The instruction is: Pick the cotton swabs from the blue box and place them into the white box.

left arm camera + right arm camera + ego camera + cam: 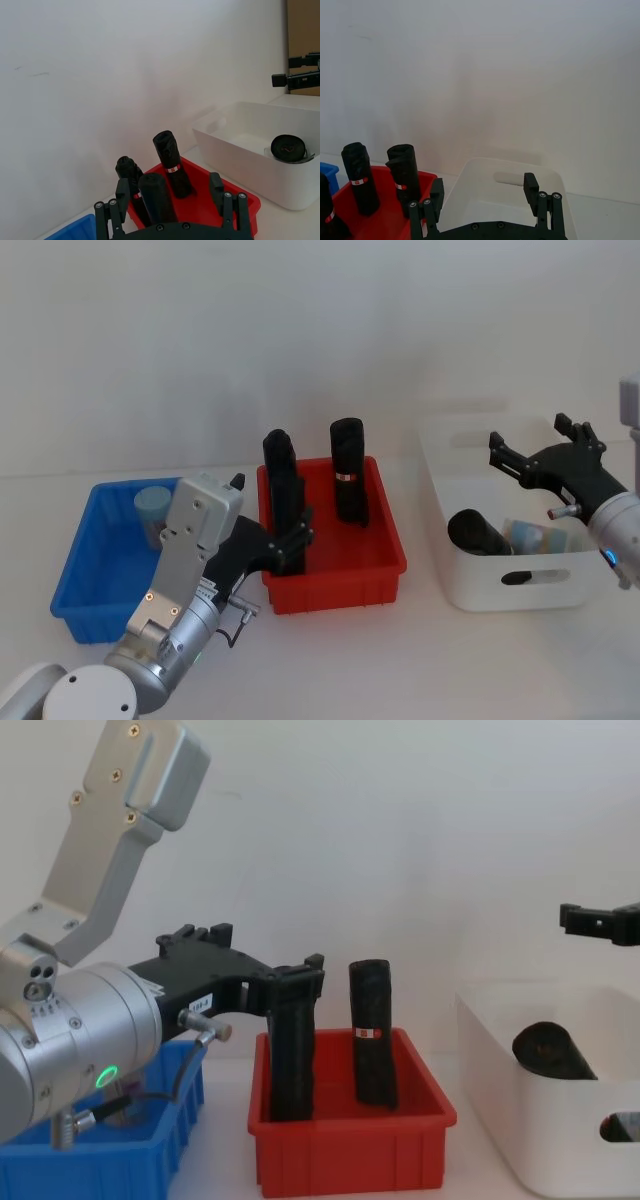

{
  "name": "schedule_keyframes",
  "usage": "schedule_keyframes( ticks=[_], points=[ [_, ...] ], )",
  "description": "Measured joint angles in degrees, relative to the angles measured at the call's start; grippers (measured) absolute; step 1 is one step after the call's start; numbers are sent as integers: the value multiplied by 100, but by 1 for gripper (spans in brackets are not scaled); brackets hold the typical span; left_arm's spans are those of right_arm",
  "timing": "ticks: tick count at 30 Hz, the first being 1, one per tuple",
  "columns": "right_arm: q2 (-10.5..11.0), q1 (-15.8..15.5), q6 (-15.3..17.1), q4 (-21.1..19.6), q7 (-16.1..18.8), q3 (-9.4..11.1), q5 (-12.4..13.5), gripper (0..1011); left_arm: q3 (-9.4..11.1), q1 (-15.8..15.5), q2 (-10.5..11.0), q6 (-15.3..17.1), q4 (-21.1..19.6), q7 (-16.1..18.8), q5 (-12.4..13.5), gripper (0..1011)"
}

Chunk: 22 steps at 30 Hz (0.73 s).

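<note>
Blue-lidded swab jar [153, 508] sits in the blue bin [82, 585], waiting. The left gripper [290, 540] hangs open over the red bin's [385, 565] near edge, empty-handed; the right gripper [527, 462] hovers open above the white tub [450, 585], where another jar [528, 536] lies, apparently just dropped off.

You're looking at a plain white wall [300, 330] along the far side, meeting a white counter [330, 660] under soft, even light. A brown panel [304, 30] stands at the far right.
</note>
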Motion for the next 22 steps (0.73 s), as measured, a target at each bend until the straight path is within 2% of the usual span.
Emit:
schedule_keyframes(
  ticks=[22],
  points=[
    [1, -4, -20, 25, 31, 0, 9, 1002, 0, 0, 0, 0, 0, 0, 0, 1004]
  ],
)
